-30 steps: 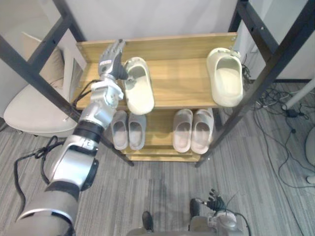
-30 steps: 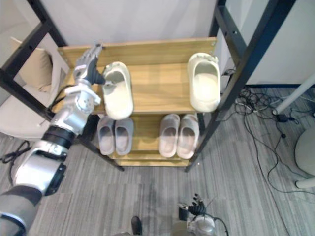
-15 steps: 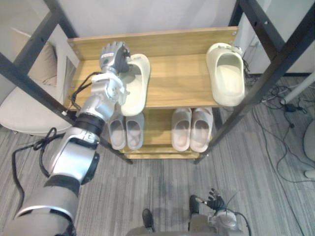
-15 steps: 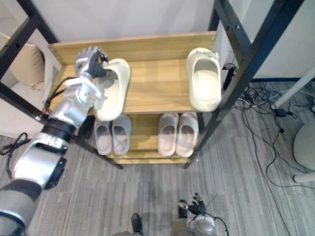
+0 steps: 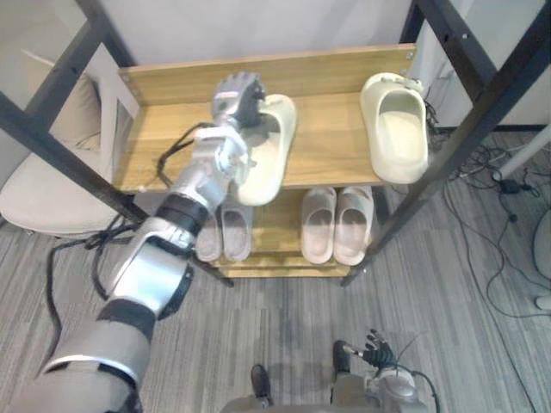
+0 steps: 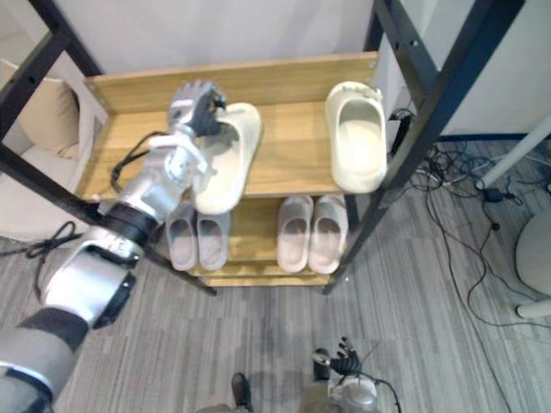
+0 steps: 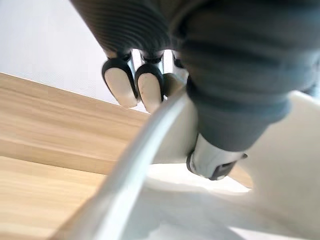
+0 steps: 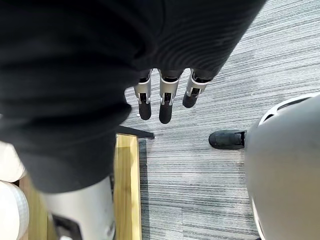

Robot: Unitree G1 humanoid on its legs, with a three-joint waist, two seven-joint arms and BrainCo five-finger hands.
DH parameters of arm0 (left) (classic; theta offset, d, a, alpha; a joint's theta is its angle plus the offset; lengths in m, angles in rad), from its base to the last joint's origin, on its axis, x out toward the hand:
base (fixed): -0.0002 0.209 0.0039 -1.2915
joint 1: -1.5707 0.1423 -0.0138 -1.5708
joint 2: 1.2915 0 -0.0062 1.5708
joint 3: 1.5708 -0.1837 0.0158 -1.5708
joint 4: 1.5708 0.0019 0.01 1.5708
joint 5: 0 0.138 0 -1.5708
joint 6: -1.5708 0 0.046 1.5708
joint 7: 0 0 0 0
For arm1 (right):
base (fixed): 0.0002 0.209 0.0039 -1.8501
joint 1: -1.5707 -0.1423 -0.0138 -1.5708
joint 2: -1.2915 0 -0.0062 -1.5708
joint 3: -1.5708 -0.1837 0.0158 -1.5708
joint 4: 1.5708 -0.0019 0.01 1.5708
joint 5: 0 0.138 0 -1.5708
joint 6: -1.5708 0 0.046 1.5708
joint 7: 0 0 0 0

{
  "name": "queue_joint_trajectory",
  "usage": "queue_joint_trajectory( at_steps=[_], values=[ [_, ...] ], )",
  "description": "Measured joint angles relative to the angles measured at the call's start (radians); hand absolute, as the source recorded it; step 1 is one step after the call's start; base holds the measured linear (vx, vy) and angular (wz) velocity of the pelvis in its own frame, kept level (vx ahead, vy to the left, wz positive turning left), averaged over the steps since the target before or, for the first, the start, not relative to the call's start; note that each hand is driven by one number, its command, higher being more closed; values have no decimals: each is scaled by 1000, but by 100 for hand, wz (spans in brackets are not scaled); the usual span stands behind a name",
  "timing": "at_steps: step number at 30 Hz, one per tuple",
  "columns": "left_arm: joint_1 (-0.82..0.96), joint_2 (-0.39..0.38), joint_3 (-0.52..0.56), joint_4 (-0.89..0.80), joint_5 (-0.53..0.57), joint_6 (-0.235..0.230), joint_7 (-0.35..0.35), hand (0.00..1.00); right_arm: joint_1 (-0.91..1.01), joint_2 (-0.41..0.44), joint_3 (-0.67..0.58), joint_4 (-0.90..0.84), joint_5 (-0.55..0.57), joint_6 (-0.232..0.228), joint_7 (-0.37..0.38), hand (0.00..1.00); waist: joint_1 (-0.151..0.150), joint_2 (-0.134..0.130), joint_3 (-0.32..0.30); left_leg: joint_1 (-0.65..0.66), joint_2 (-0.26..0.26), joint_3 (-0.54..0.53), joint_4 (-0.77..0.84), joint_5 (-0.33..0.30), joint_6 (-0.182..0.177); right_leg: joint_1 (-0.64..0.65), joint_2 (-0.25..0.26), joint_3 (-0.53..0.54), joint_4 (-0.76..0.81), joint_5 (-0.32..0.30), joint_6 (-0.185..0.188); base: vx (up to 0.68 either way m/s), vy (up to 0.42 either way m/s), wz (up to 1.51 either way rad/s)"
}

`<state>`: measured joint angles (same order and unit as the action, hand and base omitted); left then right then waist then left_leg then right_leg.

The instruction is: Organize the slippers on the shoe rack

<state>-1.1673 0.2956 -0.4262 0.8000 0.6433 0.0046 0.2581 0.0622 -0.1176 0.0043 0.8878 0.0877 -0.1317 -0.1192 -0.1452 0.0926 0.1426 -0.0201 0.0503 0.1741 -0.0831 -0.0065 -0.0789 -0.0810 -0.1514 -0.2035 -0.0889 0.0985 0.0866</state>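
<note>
The left hand (image 5: 237, 93) is seen clamped on the far end of a cream moulded-foam slipper (image 5: 267, 151). In the left wrist view the dark-tipped fingers (image 7: 149, 85) are curled over the slipper's rim, with the thumb pressed in from the other side. The slipper is held near the middle of the top shelf of the light wooden shoe rack (image 5: 323, 146), slanted, with its near end carried past the shelf's front edge. Whether its sole is resting on the board cannot be told. A second cream slipper (image 5: 394, 138) is set at the right end of the same shelf, well apart from the held one, with its near end also out over the edge. On the lower shelf a grey pair of slippers (image 5: 234, 231) is partly covered by the arm, and a pale pink pair (image 5: 334, 225) is placed beside it. The right hand (image 5: 374, 348) is hung low near the floor with its fingers loose and apart, holding nothing. The pairing step is judged unfinished, since the two cream slippers are not yet side by side. If the slipper were released where it is, it could be tipped off the front edge by its overhanging end. The grip on a soft rim could be lost during a sideways carry, and the second slipper could be nudged off if the held one were brought in too hard.
</note>
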Motion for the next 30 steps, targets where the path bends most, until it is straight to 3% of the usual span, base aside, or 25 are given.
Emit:
queue_joint_trajectory(
  at_steps=[14, 27, 28, 30],
  values=[
    [-83, -96, -43, 35, -50, -8, -5, 100, 16, 17, -44, -40, 2, 4, 1, 0, -12, 7, 6, -11, 0, 51, 17, -15, 12, -31, -4, 58, 0, 11, 12, -25, -13, -9],
    [-143, -92, 17, 39, -98, 6, 3, 100, 70, 45, -79, -130, 3, 5, -1, 0, 21, -13, 20, -49, 1, 124, 19, -21, 11, -111, -4, 108, 26, 13, 12, -5, -17, -12],
    [-143, -92, 21, 39, -98, 6, 8, 0, 70, 46, -79, -130, 3, 5, -1, 0, 22, -14, 21, -50, 1, 126, 19, -21, 11, -114, -4, 110, 28, 13, 12, -23, -21, -7],
    [-143, -94, 29, 39, -98, 9, 19, 0, 70, 47, -79, -131, 3, 5, -1, 0, 24, -17, 22, -50, 2, 132, 19, -22, 12, -118, -4, 113, 30, 13, 12, -29, -20, -7]
  ],
)
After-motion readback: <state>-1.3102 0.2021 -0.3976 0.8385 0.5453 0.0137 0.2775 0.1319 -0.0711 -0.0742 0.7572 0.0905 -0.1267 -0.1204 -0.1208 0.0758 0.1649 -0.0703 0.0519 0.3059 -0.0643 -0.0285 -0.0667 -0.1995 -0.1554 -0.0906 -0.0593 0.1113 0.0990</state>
